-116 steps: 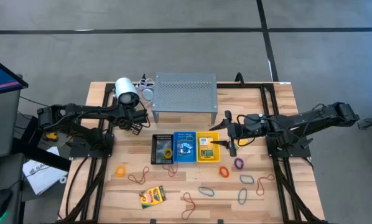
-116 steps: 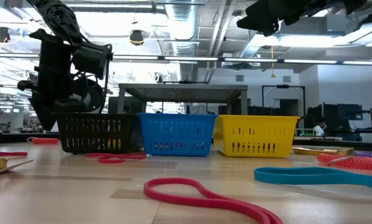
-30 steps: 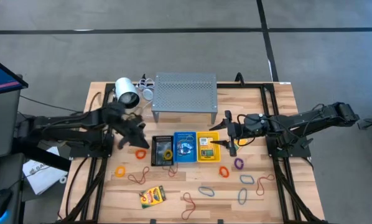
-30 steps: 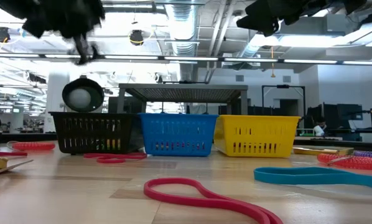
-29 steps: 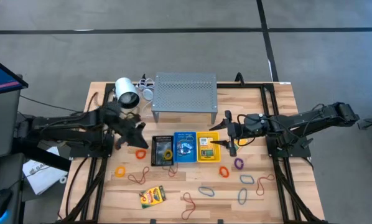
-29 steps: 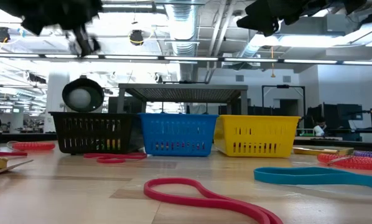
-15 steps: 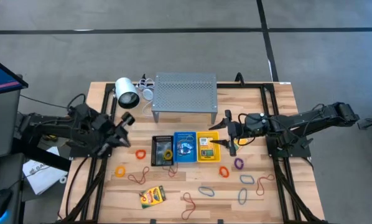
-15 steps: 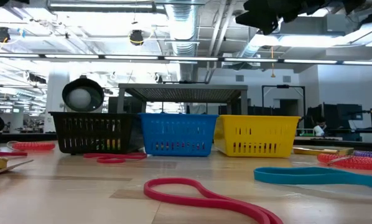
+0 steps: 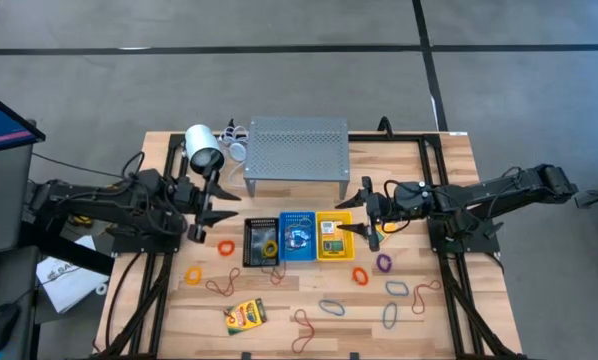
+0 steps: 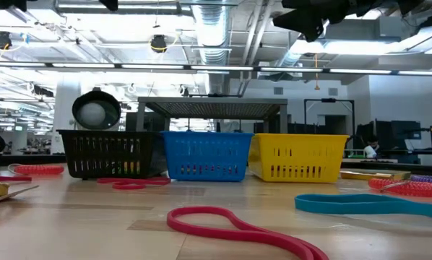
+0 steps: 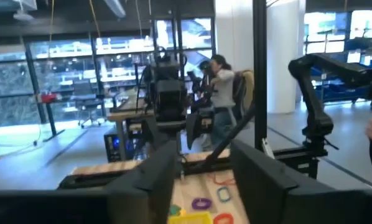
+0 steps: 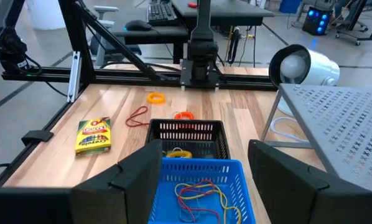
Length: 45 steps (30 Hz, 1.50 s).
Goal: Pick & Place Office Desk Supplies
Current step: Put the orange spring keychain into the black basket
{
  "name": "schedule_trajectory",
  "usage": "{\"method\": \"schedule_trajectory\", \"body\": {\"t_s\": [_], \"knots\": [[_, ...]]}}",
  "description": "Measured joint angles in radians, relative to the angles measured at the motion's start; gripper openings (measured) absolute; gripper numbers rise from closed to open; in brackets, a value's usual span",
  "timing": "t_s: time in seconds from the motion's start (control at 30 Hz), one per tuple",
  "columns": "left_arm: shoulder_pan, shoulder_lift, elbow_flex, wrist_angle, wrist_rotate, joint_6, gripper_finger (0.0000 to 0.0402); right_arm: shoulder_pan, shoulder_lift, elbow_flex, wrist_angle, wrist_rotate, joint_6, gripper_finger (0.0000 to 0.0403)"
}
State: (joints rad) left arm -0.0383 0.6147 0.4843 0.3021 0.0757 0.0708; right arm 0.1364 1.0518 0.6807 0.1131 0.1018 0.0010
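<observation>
Rubber bands lie flat on the wooden table: an orange one (image 9: 225, 246) by the black basket (image 9: 261, 240), another orange (image 9: 193, 274), a brown (image 9: 222, 285), a purple (image 9: 384, 263) and others. A crayon box (image 9: 245, 315) lies flat near the front edge. My left gripper (image 9: 219, 204) is raised at the table's left and points level toward the right; it is open and empty (image 11: 201, 186). My right gripper (image 9: 347, 216) hangs open and empty (image 12: 204, 180) over the yellow basket (image 9: 333, 236).
A blue basket (image 9: 298, 236) holding bands stands between the black and yellow ones. Behind them stands a grey perforated shelf (image 9: 297, 146), and a white cylinder (image 9: 203, 148) lies at the back left. More bands (image 9: 333, 306) are scattered at the front right.
My left gripper has risen from beside the orange band near the black basket. It has tipped from pointing down to level, rolled, and opened. It has left the low view at the top. The orange band has moved toward the front.
</observation>
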Motion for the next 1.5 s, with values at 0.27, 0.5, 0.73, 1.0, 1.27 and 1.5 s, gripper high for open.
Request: {"method": "schedule_trajectory", "body": {"t_s": [0.27, 0.5, 0.73, 1.0, 1.27, 1.5], "knots": [[-0.001, 0.0, 0.0, -0.127, -0.027, -0.022, 0.0251, 0.0, 0.0, 0.0, 0.005, 0.002, 0.011, 0.0234], [-0.035, 0.001, 0.04, -0.33, -0.202, 0.003, 0.0256, 0.0, 0.0, 0.0, 0.072, 0.004, 0.01, 0.0234], [-0.091, 0.0, 0.115, -0.559, -0.337, -0.022, 0.0244, 0.0, 0.0, 0.0, 0.085, 0.004, 0.01, 0.0234], [-0.114, 0.001, 0.116, -0.72, -0.339, -0.151, 0.0237, 0.0, 0.0, 0.0, 0.085, 0.004, 0.007, 0.0234], [-0.114, 0.047, 0.116, -0.785, -0.343, -0.227, 0.0237, 0.0, 0.0, 0.0, 0.084, 0.004, 0.007, 0.0234], [-0.114, 0.162, 0.116, -0.797, -0.343, -0.262, 0.0237, 0.0, 0.0, 0.0, 0.082, 0.004, 0.0, 0.0234]]}}
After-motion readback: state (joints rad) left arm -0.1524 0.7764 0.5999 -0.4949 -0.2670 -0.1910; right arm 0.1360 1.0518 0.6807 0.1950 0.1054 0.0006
